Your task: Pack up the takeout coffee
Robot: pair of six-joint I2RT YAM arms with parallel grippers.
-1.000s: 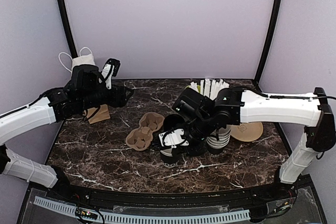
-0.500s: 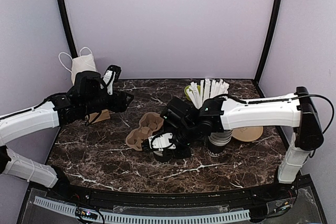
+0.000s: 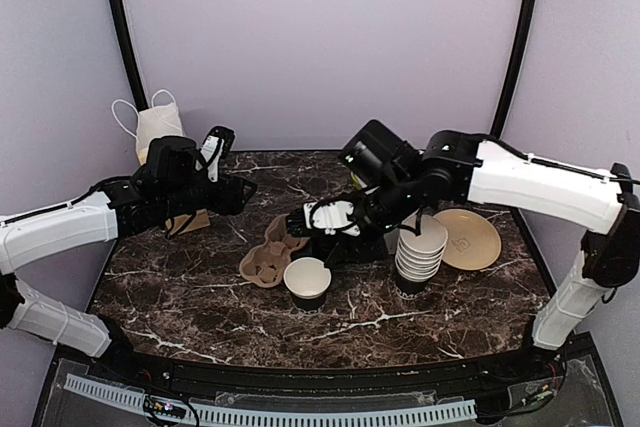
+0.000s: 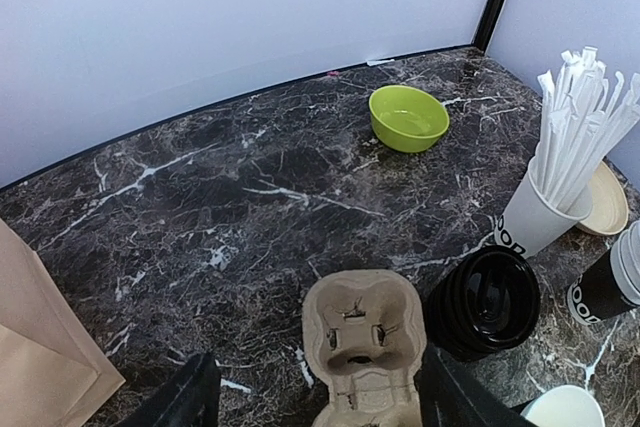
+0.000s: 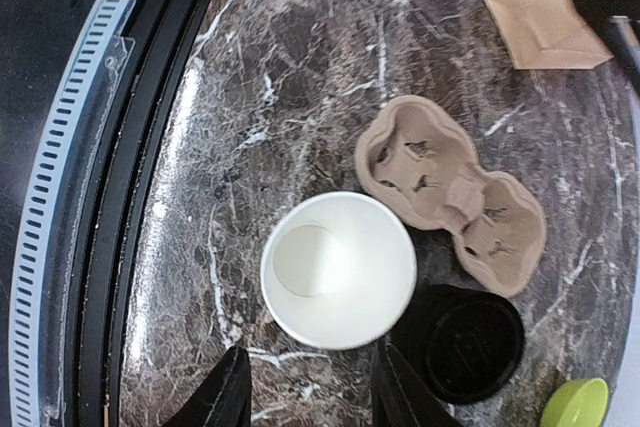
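Note:
A black paper cup (image 3: pixel 307 283), white inside and without a lid, stands upright on the marble in front of the cardboard cup carrier (image 3: pixel 268 255). No lidded takeout coffee is in view. My right gripper (image 3: pixel 322 247) hangs just above and behind the cup. In the right wrist view it is open (image 5: pixel 312 352), and the cup (image 5: pixel 338 269) stands free beyond its fingertips. A stack of black lids (image 5: pixel 462 340) sits beside the cup. My left gripper (image 3: pixel 238 193) hovers open at the back left. Its fingers (image 4: pixel 190 397) frame the carrier (image 4: pixel 365 332) below, holding nothing.
A nested stack of lidless cups (image 3: pixel 420 252) and a tan plate (image 3: pixel 468 239) lie right of the cup. A white cup of straws (image 4: pixel 535 212) and a green bowl (image 4: pixel 408 117) stand farther back. A brown paper bag (image 3: pixel 188 219) lies at the left, a white bag (image 3: pixel 155 122) behind it.
My right gripper, earlier shut low on the cup, has opened and risen back and away. The cup now stands alone on the table. The left arm has hardly moved.

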